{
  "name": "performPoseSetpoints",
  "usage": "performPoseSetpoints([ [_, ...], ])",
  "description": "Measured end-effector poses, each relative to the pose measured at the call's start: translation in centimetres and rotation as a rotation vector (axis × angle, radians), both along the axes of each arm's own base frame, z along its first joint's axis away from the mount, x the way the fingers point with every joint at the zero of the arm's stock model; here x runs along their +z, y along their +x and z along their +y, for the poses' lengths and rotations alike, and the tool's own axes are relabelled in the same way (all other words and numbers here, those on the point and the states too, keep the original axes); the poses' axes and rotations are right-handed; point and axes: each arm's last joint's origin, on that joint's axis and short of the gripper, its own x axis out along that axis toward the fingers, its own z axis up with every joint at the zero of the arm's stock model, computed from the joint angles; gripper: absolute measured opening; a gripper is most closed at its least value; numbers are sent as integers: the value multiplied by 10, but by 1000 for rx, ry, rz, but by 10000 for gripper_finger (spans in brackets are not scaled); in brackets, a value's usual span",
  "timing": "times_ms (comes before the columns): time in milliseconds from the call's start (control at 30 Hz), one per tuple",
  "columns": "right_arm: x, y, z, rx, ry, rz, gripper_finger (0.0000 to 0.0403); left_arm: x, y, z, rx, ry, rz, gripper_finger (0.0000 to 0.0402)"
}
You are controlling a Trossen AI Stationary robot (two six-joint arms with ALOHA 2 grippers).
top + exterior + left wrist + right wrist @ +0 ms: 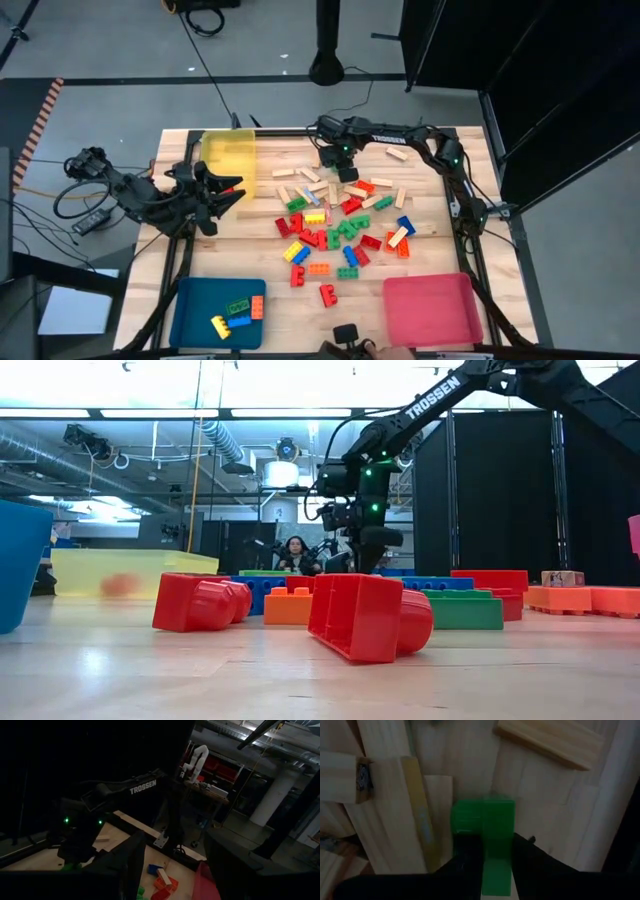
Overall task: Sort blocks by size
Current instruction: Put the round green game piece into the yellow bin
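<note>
Green block [487, 837] pinched between right gripper [496, 857] jaws

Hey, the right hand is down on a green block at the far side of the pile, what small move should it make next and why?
Probably lift straight up. The right hand has its fingers closed on the green block, which lies among pale wooden bars, so a short vertical raise should clear them before carrying it to a tray.

Blocks [335, 222] mid-table, between three corner trays [231, 160].
</note>
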Motion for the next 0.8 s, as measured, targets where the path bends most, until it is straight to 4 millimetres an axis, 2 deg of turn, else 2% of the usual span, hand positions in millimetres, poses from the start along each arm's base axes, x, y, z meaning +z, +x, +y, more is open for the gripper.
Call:
performPoseSetpoints([
  [233,43,3,-2,-71,-34,-117,83,0,0,0,0,0,0,209],
  [367,83,20,2,-102,-19,-301,83,0,0,0,0,0,-1,209],
  [600,148,58,25,-63,-70,-706,83,0,0,0,0,-3,-2,209],
  [800,172,79,42,-48,-95,-973,83,0,0,0,0,-4,-4,209],
])
